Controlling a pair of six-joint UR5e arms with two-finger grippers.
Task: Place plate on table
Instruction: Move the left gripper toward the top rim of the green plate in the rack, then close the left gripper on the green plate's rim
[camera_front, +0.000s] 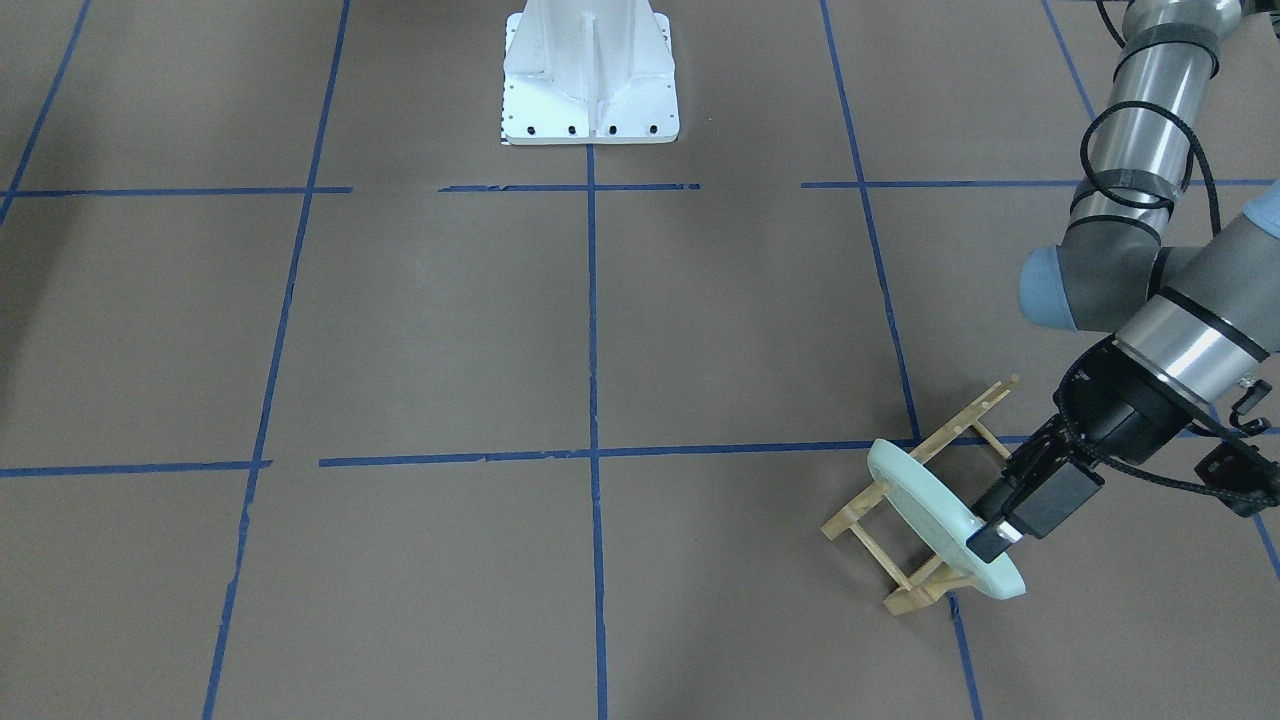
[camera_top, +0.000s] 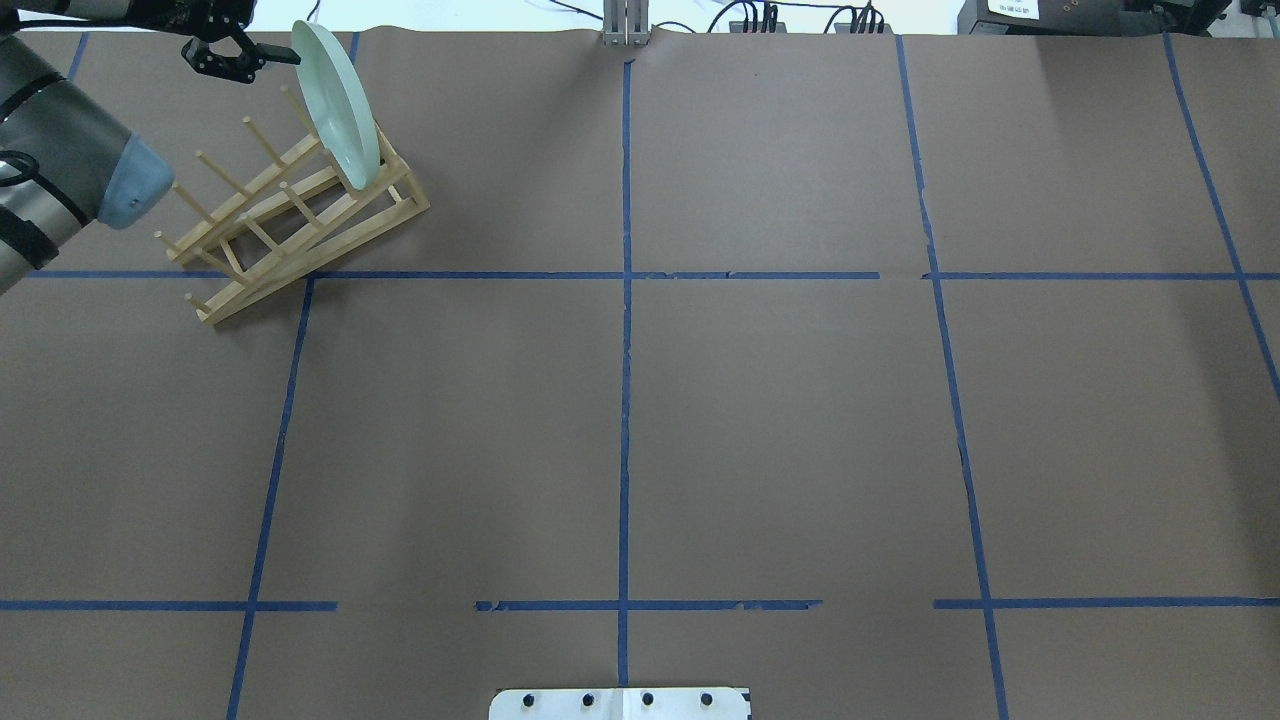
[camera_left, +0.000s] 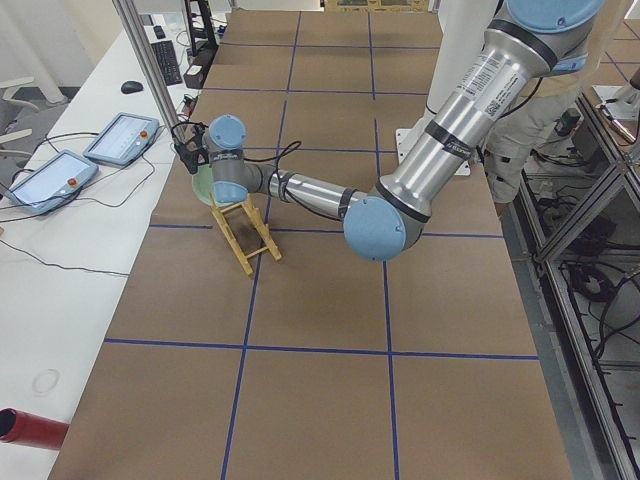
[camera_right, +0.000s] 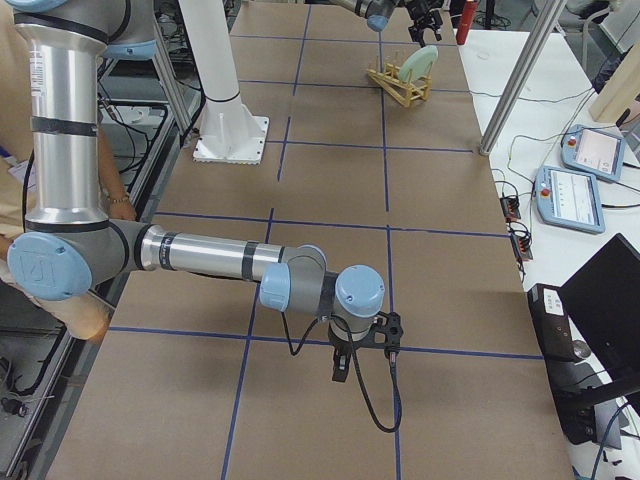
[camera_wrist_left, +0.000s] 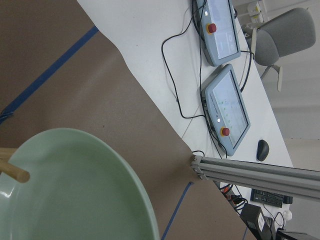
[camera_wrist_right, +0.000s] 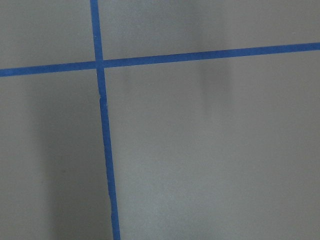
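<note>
Plate (camera_front: 930, 508): on edge, tilted, slotted in the wooden rack (camera_front: 915, 597).
My left gripper (camera_front: 988, 542): at the plate's rim; clamped or not, unclear.
Rack: on the table (camera_front: 450, 330), across a blue tape line (camera_front: 700, 451).

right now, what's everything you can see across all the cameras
table: one, brown paper
tape lines: many, blue, a grid across the table
rack: one, light wood with pegs, on the table's far left corner from the robot
plate: one, pale mint green, standing on edge in the rack's end slot
robot base: one, white, at the robot's edge of the table
white bench: one, beyond the table's far edge
teach pendants: two, grey with red buttons, on the bench
red cylinder: one, standing on the bench
left tool: one, black, at the plate's rim; grip unclear
right tool: one, black, pointing down over the table, away from the plate; open
</note>
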